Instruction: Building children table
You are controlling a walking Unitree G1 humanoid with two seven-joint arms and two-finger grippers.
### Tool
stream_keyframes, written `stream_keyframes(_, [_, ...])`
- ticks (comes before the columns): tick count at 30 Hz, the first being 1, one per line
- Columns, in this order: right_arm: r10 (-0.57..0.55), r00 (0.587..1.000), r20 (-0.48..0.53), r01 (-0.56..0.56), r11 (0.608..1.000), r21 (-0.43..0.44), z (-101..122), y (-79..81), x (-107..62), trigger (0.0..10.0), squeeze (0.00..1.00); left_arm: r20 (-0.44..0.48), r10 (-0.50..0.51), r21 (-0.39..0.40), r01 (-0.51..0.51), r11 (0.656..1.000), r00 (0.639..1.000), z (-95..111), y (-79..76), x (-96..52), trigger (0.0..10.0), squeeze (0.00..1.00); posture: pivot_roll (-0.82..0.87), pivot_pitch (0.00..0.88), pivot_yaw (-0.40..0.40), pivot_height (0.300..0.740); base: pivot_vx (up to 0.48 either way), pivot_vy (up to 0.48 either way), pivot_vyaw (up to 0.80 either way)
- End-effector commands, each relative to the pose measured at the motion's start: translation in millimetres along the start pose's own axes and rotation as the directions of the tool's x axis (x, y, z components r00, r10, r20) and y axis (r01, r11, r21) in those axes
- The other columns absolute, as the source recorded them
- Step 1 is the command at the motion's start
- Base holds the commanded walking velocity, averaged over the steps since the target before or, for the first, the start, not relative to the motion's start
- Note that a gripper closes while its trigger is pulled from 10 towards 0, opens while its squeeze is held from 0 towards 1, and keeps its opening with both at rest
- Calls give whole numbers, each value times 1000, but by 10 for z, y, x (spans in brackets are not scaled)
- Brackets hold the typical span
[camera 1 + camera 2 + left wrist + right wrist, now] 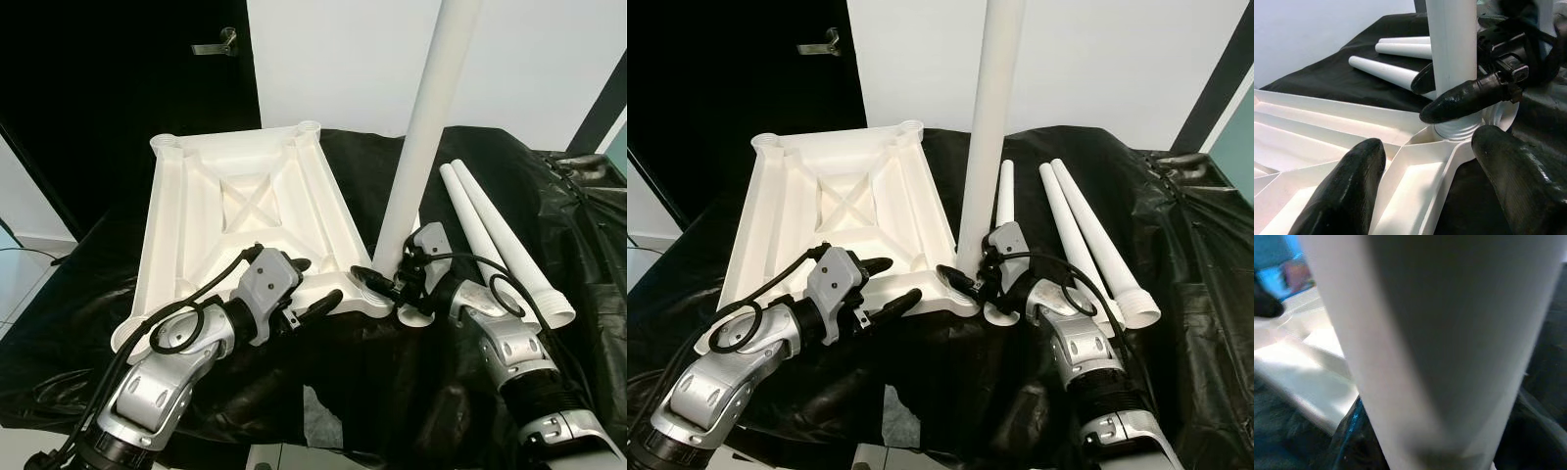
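One leg stands up in a corner hole of the table top, which lies upside down on the black cloth. The job looks like it has just begun. This first leg still seems to need turning until it is tight.

The right gripper has its two black fingers closed around the bottom of that leg, just above the hole. The left gripper has its fingers apart, one on each side of the table top's near edge, next to the same corner.

Three more legs lie side by side on the cloth, to the right of the table top. Three corner holes are empty, so three legs are left to put in. That makes four legs and one table top in all.
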State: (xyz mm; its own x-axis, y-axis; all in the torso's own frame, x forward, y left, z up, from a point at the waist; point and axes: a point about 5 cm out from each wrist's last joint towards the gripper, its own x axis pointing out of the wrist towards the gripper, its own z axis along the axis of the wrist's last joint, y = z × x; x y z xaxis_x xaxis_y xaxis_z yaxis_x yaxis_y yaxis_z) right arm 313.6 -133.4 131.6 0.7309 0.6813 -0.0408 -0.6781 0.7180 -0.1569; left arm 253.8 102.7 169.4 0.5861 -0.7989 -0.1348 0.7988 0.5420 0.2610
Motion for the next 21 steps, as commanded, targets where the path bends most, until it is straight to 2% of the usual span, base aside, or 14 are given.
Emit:
stream_keyframes(1, [-29, 999, -33, 29, 1000, -6, -49, 47, 9, 0, 0, -15, -38, 3, 38, 999, 999, -14, -7, -25, 10000, 0, 102, 0, -1, 740, 0, 0, 0])
stream_keyframes(2, [-71, 997, -31, 71, 997, -1, -50, 87, 20, 4196, 0, -15, -41, 4, 41, 999, 999, -13, -6, -23, 10000, 0, 100, 0, 2, 740, 0, 0, 0])
stream_keyframes(3, [-96, 995, -28, 96, 995, 3, -50, 111, 27, 4196, 0, -15, -42, 5, 42, 999, 999, -11, -6, -21, 10000, 0, 100, 0, 2, 740, 0, 0, 0])
stream_keyframes(4, [-129, 991, -27, 130, 992, 7, -48, 145, 42, 10000, 0, -13, -45, 3, 45, 999, 999, -8, -6, -16, 10000, 0, 97, 0, 3, 740, 0, 0, 0])
stream_keyframes(8, [-162, 987, -15, 163, 986, 39, -27, 225, 73, 10000, 0, -5, -54, 0, 54, 999, 999, 6, -15, -8, 10000, 0, 95, 0, 4, 740, 0, 0, 0])
stream_keyframes(10, [-246, 969, -36, 247, 968, 45, -29, 258, 98, 10000, 0, -5, -59, 1, 59, 998, 998, 6, -18, 2, 10000, 0, 93, 0, 2, 740, 0, 0, 0])
stream_keyframes(11, [-246, 969, -36, 247, 968, 45, -29, 258, 98, 10000, 0, -5, -59, 1, 59, 998, 998, 6, -18, 2, 10000, 0, 93, 0, 2, 740, 0, 0, 0])
stream_keyframes(13, [-372, 926, -60, 375, 926, 43, -35, 264, 109, 10000, 0, -7, -60, 3, 60, 998, 998, 3, -17, 10, 10000, 0, 95, 0, -5, 740, 0, 0, 0])
stream_keyframes(14, [-372, 926, -60, 375, 926, 43, -35, 264, 109, 10000, 0, -7, -60, 3, 60, 998, 998, 3, -17, 10, 10000, 0, 95, 0, -5, 740, 0, 0, 0])
stream_keyframes(16, [-456, 888, -63, 459, 887, 52, -19, 294, 111, 10000, 0, -7, -59, 7, 59, 998, 998, 1, -17, 13, 10000, 0, 100, 0, -11, 740, 0, 0, 0])
stream_keyframes(21, [-519, 853, -51, 521, 848, 91, 21, 404, 139, 10000, 0, -8, -55, 5, 56, 998, 998, -6, -27, 12, 10000, 0, 103, 0, -11, 740, 0, 0, 0])
